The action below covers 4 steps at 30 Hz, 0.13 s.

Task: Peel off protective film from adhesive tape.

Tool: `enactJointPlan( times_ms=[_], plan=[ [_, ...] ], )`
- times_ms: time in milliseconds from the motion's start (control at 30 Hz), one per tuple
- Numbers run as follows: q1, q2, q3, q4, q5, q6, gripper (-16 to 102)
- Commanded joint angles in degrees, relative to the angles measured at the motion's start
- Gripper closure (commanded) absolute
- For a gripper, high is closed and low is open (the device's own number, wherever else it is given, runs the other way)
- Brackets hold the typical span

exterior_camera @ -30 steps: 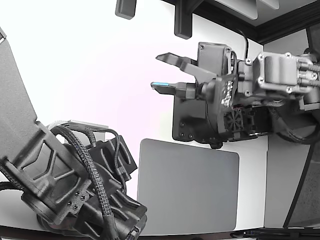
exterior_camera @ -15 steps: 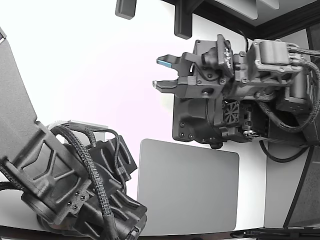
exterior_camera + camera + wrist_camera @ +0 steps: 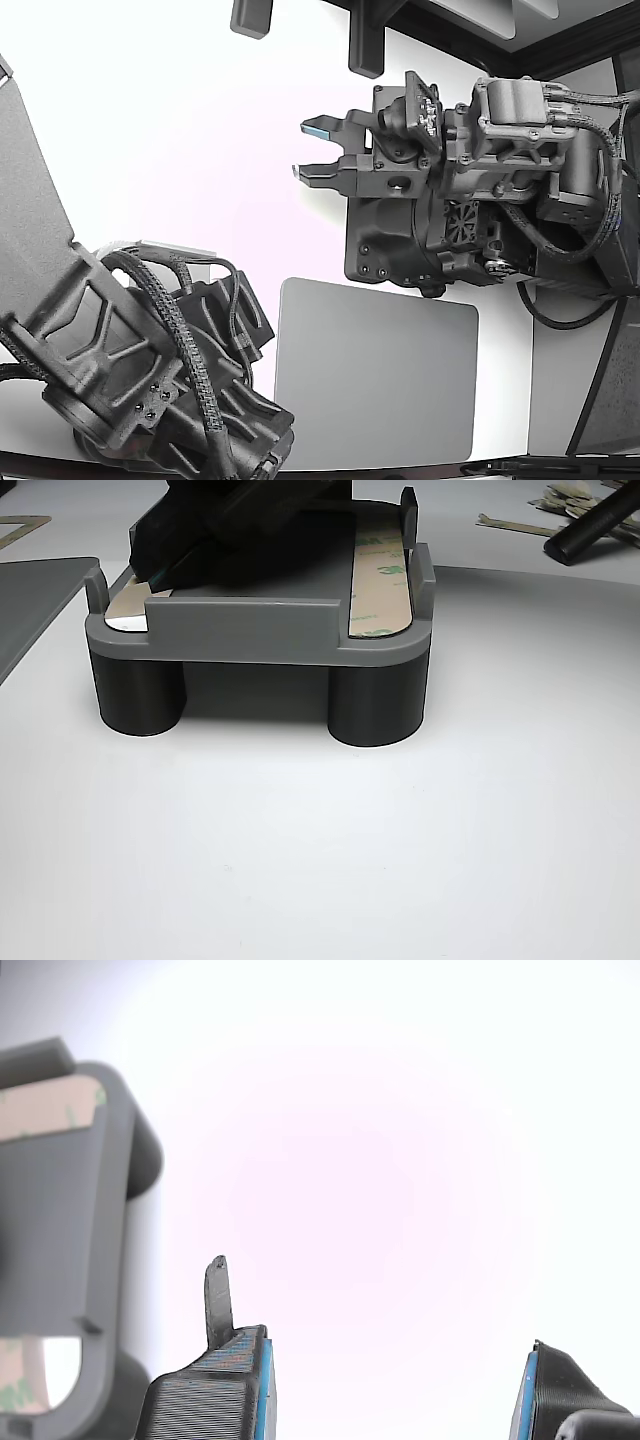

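Observation:
My gripper [image 3: 308, 150] is open, its jaws wide apart, and it hangs over bare white table to the exterior view's left of the dark fixture [image 3: 390, 245]. In the wrist view the gripper [image 3: 390, 1400] has blue-padded fingertips [image 3: 225, 1385] with nothing between them. A thin dark sliver [image 3: 215, 1295] stands up from one tip. The grey fixture [image 3: 60, 1230] carries a beige tape strip [image 3: 45, 1107] with green print. In the other view the fixture [image 3: 250, 630] stands on round legs, with one film-covered strip [image 3: 380, 575] along its side and another [image 3: 125, 605] partly hidden under a dark arm.
A second arm [image 3: 150, 370] fills the exterior view's lower left. A grey mat [image 3: 375, 385] lies in front of the fixture. In the other view, several peeled film scraps [image 3: 560, 498] and a black rod [image 3: 590, 525] lie behind the fixture.
My wrist has rolled over, so the blue pad went from the lower finger to the upper one. The gripper has shifted a little to the exterior view's left. The jaws stayed open.

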Motion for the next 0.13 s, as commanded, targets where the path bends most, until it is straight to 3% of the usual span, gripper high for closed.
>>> enactJointPlan(
  times_ms=[0, 100],
  plan=[
    [-1.05, 1.23, -1.41, -0.44, 0.00, 0.09, -14],
    [-1.05, 1.23, -1.41, -0.44, 0.00, 0.09, -14]
  ],
)
